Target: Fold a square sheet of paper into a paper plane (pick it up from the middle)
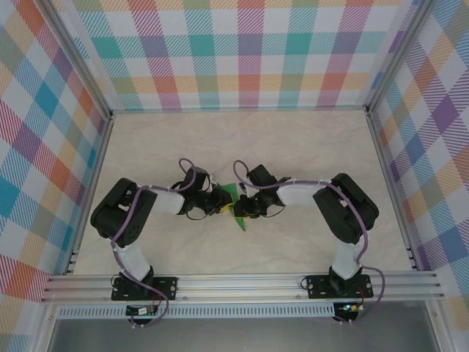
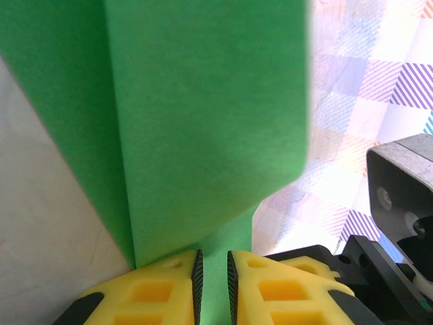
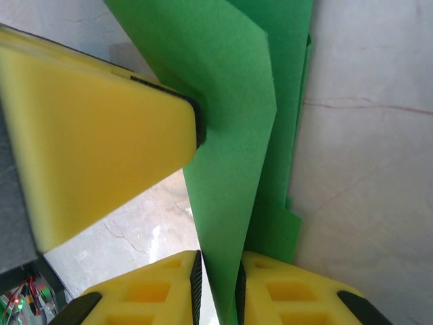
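The bright-green sheet of paper [image 1: 239,220] is folded into a narrow, layered strip and held upright above the middle of the table. My left gripper [image 1: 220,204] comes at it from the left and is part open. In the left wrist view the paper [image 2: 203,122] runs up from between that gripper's pads [image 2: 213,284]. My right gripper [image 1: 244,207] meets it from the right. A paper flap [image 3: 237,135] stands between its narrow jaws [image 3: 218,288], against the right pad, with a slit of daylight at the left pad. The left gripper's yellow finger [image 3: 101,135] presses on the paper's side.
The marble-pattern tabletop [image 1: 308,147] is bounded by checked walls [image 1: 220,51] on three sides and an aluminium rail [image 1: 242,282] at the near edge. The two arms' elbows [image 1: 121,213] [image 1: 344,205] flank the centre. The right arm's wrist housing [image 2: 399,196] sits close beside the left gripper.
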`<action>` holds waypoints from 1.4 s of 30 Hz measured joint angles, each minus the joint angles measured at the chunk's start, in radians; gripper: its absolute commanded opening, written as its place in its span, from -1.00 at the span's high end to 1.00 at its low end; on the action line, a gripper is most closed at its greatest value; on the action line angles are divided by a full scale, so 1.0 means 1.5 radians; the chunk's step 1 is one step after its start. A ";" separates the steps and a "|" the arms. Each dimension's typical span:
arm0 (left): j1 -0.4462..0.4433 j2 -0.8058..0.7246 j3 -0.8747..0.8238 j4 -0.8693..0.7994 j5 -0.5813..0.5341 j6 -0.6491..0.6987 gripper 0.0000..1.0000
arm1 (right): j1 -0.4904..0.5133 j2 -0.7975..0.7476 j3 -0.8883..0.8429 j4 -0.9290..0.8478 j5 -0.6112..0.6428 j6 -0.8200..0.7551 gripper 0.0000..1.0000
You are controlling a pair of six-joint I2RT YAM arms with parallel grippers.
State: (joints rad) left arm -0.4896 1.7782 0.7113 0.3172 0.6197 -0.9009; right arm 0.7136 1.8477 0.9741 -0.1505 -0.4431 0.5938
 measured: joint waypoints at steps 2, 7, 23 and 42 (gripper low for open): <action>0.000 0.000 -0.001 0.000 -0.001 0.000 0.61 | 0.000 0.006 0.005 0.000 -0.005 0.000 0.56; 0.000 -0.001 -0.001 0.000 0.000 0.000 0.61 | 0.000 0.011 0.012 0.005 -0.008 -0.001 0.67; 0.000 -0.001 -0.001 0.000 0.000 -0.001 0.61 | 0.000 0.021 0.011 0.028 -0.033 -0.003 0.94; 0.000 0.005 0.001 0.002 0.002 0.001 0.63 | -0.004 0.028 0.011 0.025 -0.029 -0.004 0.82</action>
State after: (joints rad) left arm -0.4896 1.7851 0.7120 0.3202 0.6220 -0.9001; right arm 0.7078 1.8893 0.9913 -0.1131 -0.4866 0.5884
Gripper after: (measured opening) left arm 0.187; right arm 0.068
